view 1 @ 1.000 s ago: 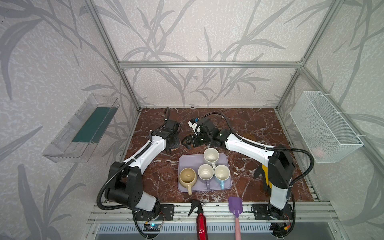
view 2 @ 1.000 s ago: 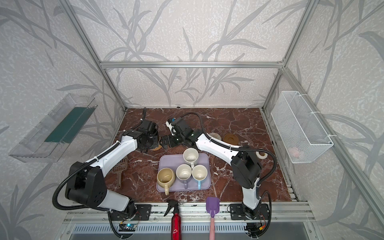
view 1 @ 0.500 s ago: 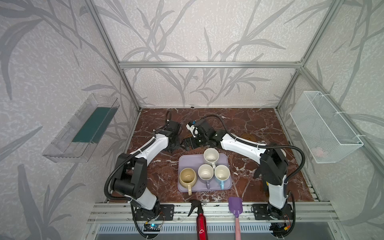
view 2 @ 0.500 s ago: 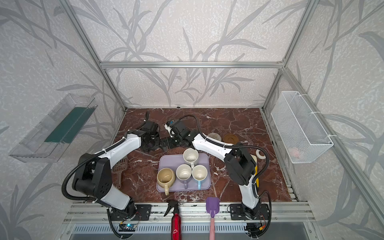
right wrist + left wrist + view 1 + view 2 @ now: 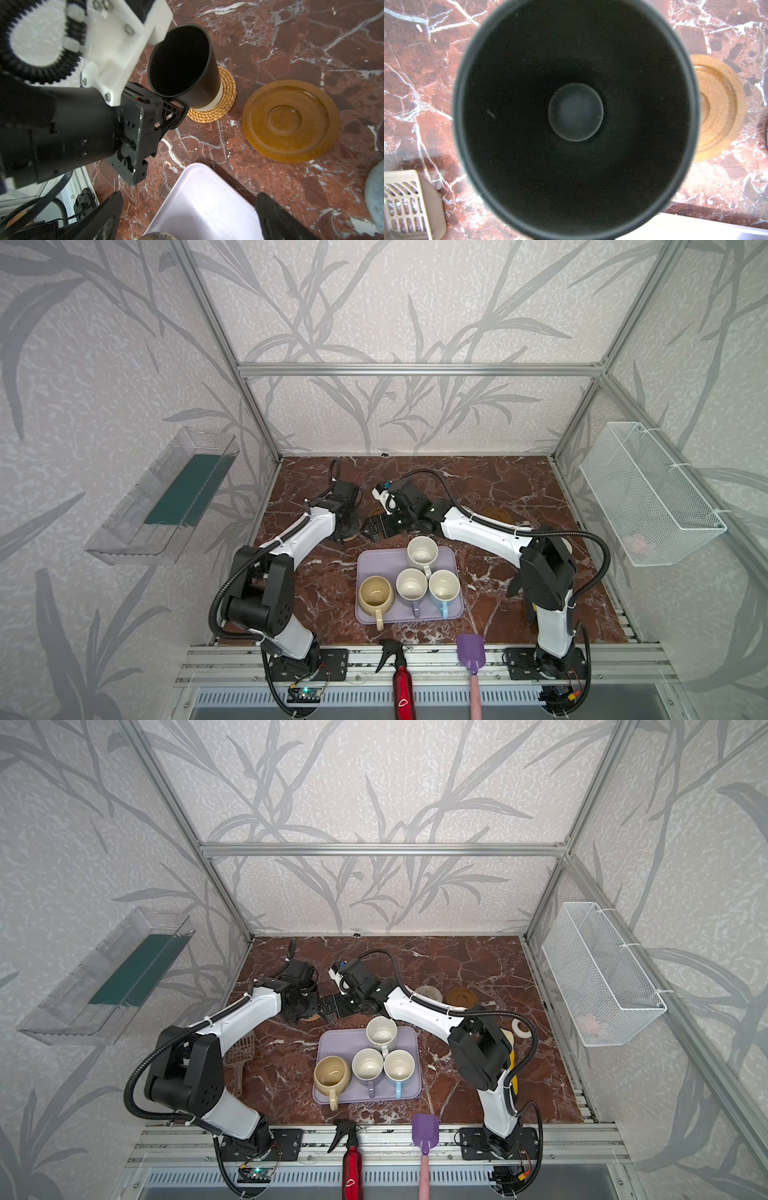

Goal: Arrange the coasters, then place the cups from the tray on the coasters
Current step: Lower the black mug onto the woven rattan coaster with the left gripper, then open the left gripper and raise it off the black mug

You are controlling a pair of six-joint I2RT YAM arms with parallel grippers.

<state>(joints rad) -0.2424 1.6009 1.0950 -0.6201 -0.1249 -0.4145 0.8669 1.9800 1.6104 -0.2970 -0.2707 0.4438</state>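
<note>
- The left gripper [image 5: 176, 113] is clamped on the black mug [image 5: 209, 87] at one side of its wall. The handle is hidden. This grip leaves the mouth clear, and the left wrist view looks straight down into it.
- The mug's base meets the rattan coaster [image 5: 225, 99], roughly centred, with woven rim showing round it. Whether its weight is fully down I cannot tell. The closed grip probably steadies it until it is seated.
- That coaster lies left of the desk's [image 5: 519, 489] middle, just behind the far left corner of the tray [image 5: 374, 568], so it is a short carry from the tray.
- An amber coaster [image 5: 291, 120] lies bare just beside it, not touching, and is likely the next spot.
- The right gripper [image 5: 374, 527] hangs wide open and empty near that same tray corner, probably keeping clear of the mug.
- The tray sits near the desk's front edge. It holds the white mug [image 5: 422, 551], yellow mug [image 5: 375, 596], lavender mug [image 5: 411, 584] and blue mug [image 5: 444, 585]. All are upright with handles toward the front, which should make them easy to pinch.
- The cream coaster [image 5: 428, 993] and second amber coaster [image 5: 461, 995] lie bare right of the middle.
</note>
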